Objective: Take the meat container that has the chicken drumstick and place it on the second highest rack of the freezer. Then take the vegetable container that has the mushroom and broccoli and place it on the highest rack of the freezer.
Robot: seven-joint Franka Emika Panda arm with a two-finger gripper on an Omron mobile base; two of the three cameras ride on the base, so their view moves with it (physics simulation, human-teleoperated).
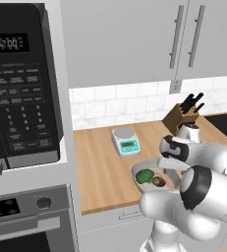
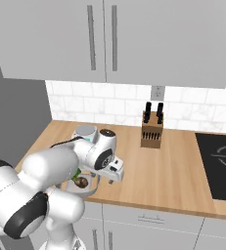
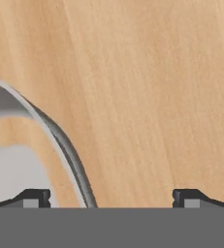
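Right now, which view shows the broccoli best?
The left base view: the broccoli sits unobstructed in the vegetable container. In the right base view the arm hides most of it. The hand view catches the container's rim.

broccoli (image 1: 145, 175), mushroom (image 1: 158, 181) in vegetable container (image 1: 136, 171) | scale (image 1: 126, 141) behind

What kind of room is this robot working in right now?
A home kitchen, by the look of it: a wooden counter under grey wall cabinets, with a knife block, a kitchen scale, a black cooktop and a built-in oven.
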